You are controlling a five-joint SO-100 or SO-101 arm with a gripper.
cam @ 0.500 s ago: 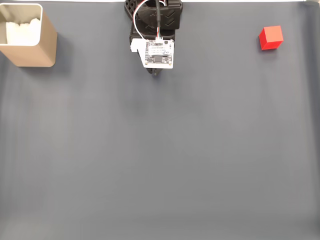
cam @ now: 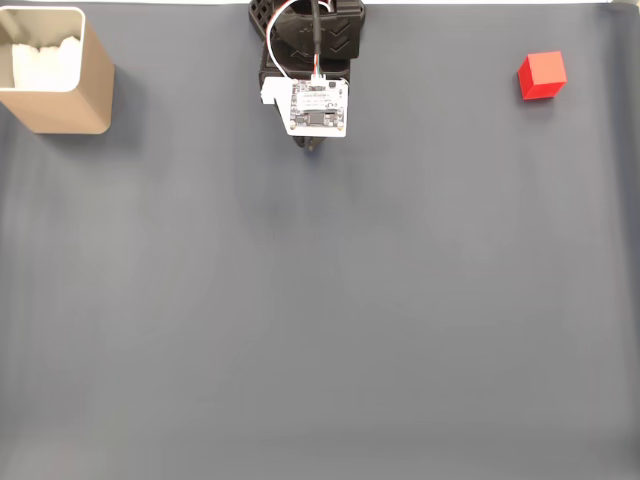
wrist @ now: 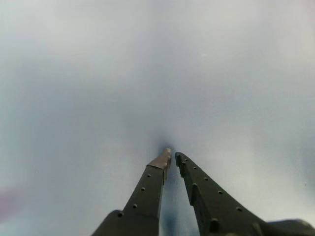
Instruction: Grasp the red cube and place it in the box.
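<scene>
In the fixed view, the robot arm sits at the top middle of the picture, on a big gray mat. A small white board with tiny parts is stuck on top of the arm, and red and white wires run up from it. The gripper pokes out just below that white board as a small dark tip. The red cube sits far off to the right of the arm near the top of the mat, well apart from the gripper. It stands by itself with nothing touching it. The box is way over on the other side, in the top left corner. It is tan on the outside and white on the inside, and it is open at the top. The arm is between the cube and the box. In the wrist view, the gripper comes up from the bottom of the picture as two dark fingers with little dots on them. The jaws are almost shut, with just a thin gap at the tips, and nothing is held between them. The tips point down at the bare gray mat, which looks blurry. A faint pink smudge shows at the left edge, too blurry to tell what it is.
</scene>
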